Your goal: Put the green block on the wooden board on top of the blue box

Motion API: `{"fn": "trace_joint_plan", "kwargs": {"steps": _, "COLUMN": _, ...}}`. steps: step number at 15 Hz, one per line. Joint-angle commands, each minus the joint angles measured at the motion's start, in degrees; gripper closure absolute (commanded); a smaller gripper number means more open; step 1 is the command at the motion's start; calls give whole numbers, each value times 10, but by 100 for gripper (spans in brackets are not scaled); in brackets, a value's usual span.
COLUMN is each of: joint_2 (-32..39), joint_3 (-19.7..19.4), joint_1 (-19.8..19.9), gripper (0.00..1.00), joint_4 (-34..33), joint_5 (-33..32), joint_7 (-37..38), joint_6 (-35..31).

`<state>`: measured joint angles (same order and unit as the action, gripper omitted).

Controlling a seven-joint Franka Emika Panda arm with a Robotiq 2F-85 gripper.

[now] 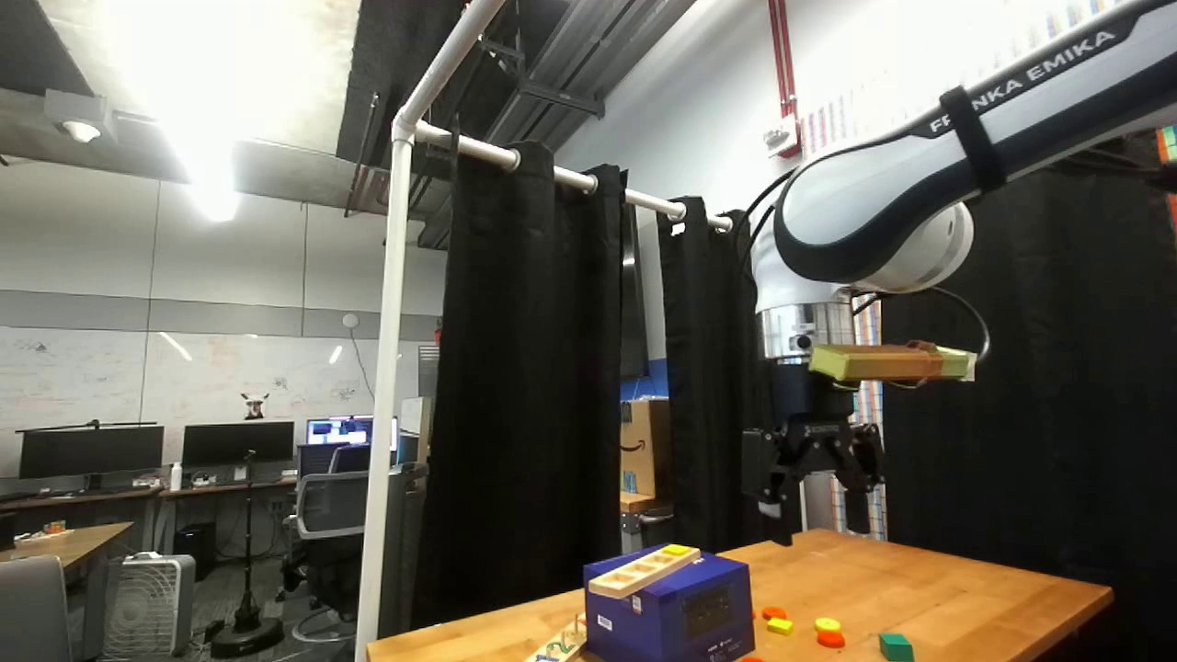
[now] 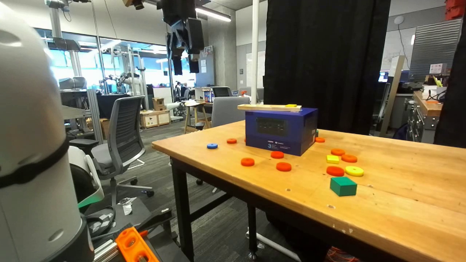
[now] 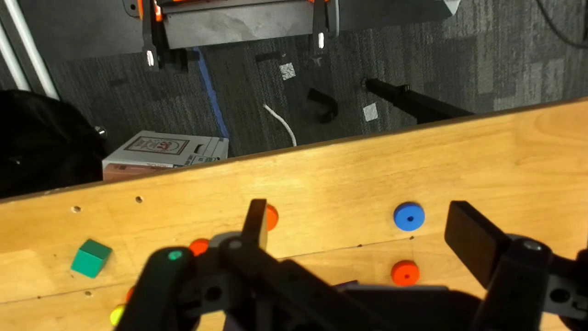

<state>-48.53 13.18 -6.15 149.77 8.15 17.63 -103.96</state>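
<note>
Gripper hangs above the table; I read the fingers as spread wide, a blue disc on the table visible through the gap in my wrist view. Green block sits on the table, near a yellow disc and well apart from the blue box. Wooden board lies flat on the box's top; in an exterior view I note a yellow square piece at one end and square recesses along the rest. Several orange discs lie scattered on the table near the box.
</note>
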Motion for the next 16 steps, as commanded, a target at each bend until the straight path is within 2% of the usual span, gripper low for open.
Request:
{"fn": "trace_joint_plan", "kwargs": {"steps": 1, "joint_2": -2, "joint_3": -21, "joint_1": 54, "gripper": 0, "joint_4": 26, "joint_5": -6, "joint_7": 40, "joint_6": -50}}
{"fn": "trace_joint_plan", "kwargs": {"steps": 7, "joint_2": 37, "joint_3": -47, "joint_1": 144, "gripper": 0, "joint_4": 85, "joint_5": -18, "joint_7": 91, "joint_6": -160}}
{"fn": "trace_joint_plan", "kwargs": {"steps": 10, "joint_2": 88, "joint_3": -55, "joint_1": 184, "gripper": 0, "joint_4": 85, "joint_5": -36, "joint_7": 111, "joint_6": -208}}
{"fn": "trace_joint_plan", "kwargs": {"steps": 16, "joint_2": 176, "joint_3": -67, "joint_1": 243, "gripper": 0, "joint_4": 84, "joint_5": -118, "joint_7": 129, "joint_6": -287}}
